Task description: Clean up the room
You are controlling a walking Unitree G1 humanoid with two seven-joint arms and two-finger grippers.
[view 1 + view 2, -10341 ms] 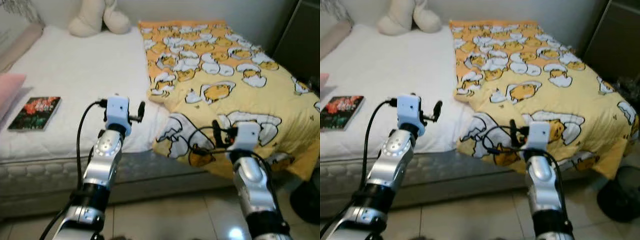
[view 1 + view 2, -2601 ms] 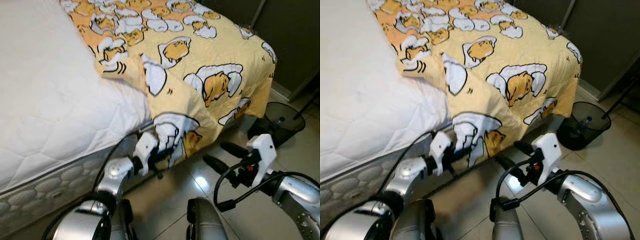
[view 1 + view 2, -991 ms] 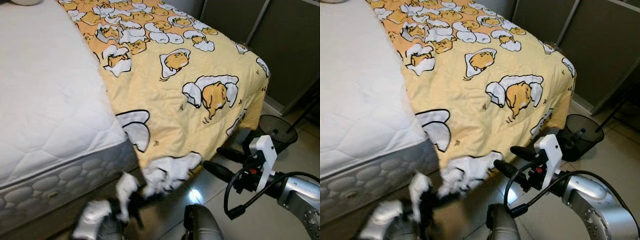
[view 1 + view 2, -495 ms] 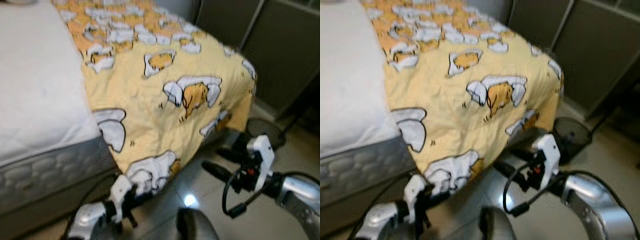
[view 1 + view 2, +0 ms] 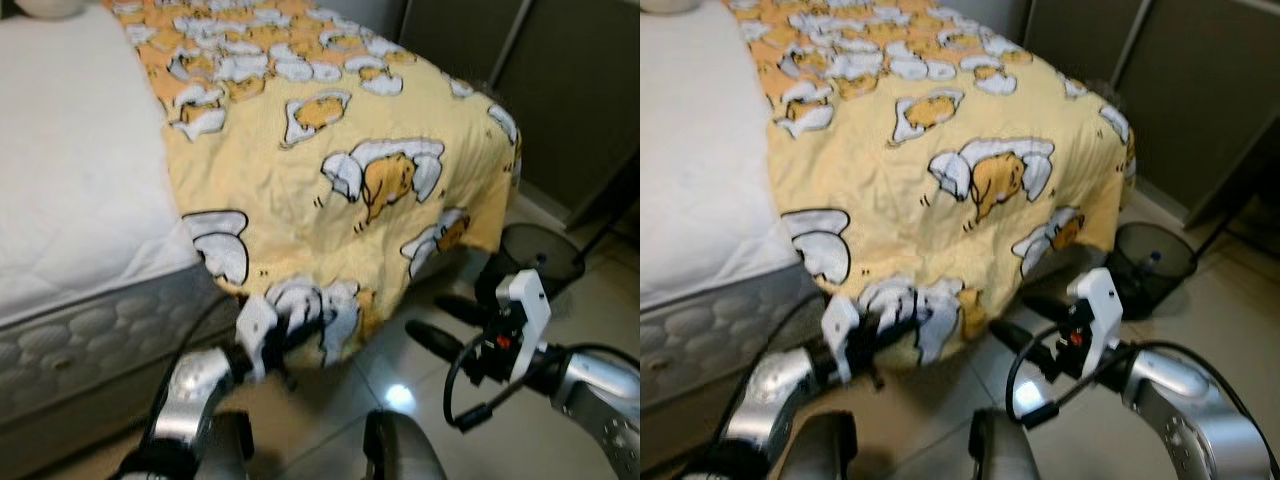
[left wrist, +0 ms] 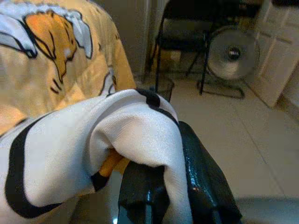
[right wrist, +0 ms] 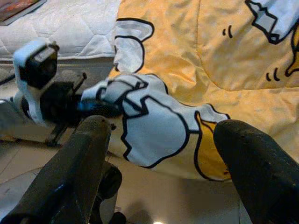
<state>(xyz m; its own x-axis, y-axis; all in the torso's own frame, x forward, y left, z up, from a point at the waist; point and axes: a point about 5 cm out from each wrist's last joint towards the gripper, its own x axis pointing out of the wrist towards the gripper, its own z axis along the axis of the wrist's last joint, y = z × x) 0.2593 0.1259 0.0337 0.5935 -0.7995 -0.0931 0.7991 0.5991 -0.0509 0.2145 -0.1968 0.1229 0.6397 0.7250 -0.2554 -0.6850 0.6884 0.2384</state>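
Note:
A yellow blanket printed with white-and-orange egg figures covers the foot half of the bed and hangs over its side. My left gripper is shut on the blanket's lower white-patterned corner and holds it off the floor beside the mattress. In the left wrist view a fold of the blanket is pinched between the black fingers. My right gripper is open just right of that corner, above the floor, with nothing in it. In the right wrist view its fingers frame the held corner.
The bare white mattress takes up the bed's left part. A black mesh bin stands on the tiled floor by the bed's foot corner, before dark wardrobe doors. A floor fan and a dark chair stand farther off.
My left gripper has moved down and closed on the blanket's corner. The right gripper has stayed open but moved down and sideways. The camera has turned far down and to the right.

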